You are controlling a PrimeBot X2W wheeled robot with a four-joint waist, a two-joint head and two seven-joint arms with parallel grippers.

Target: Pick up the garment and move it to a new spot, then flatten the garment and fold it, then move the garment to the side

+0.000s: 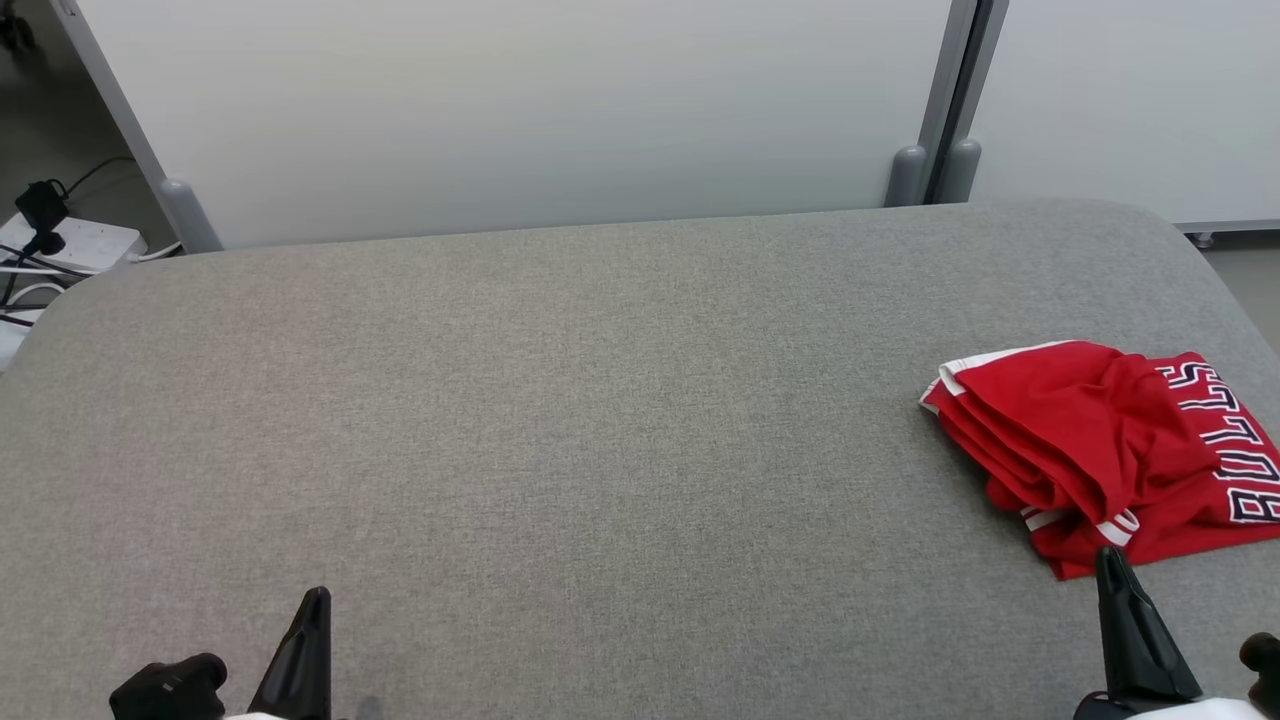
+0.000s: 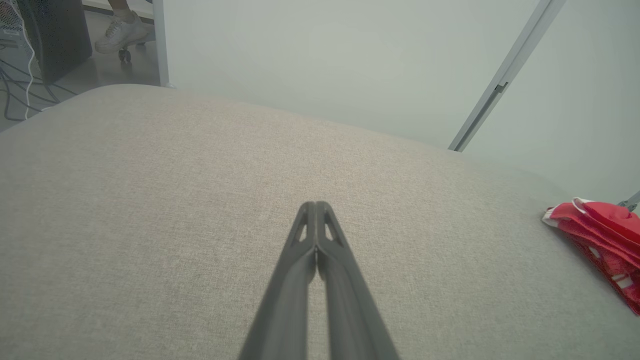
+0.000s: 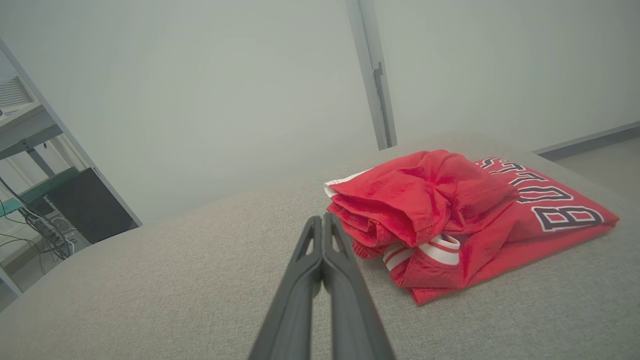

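Observation:
A red garment [image 1: 1110, 450] with white trim and dark lettering lies folded in a loose pile at the right edge of the grey padded table [image 1: 560, 420]. The right wrist view shows the garment [image 3: 450, 220] close ahead, just right of my right gripper [image 3: 322, 220], whose fingers are pressed together with nothing between them. In the head view my right gripper [image 1: 1108, 556] points at the garment's near edge from just below it. My left gripper [image 1: 318, 598] rests at the lower left, far from the garment [image 2: 600, 235], and my left gripper [image 2: 315, 206] is shut and empty.
Pale partition panels [image 1: 520, 110] with grey posts [image 1: 940, 110] stand behind the table. A power strip with cables [image 1: 55, 250] lies on the floor at the far left. A person's shoe [image 2: 120, 32] is beyond the table's corner. Dark equipment [image 3: 85, 210] stands at the left.

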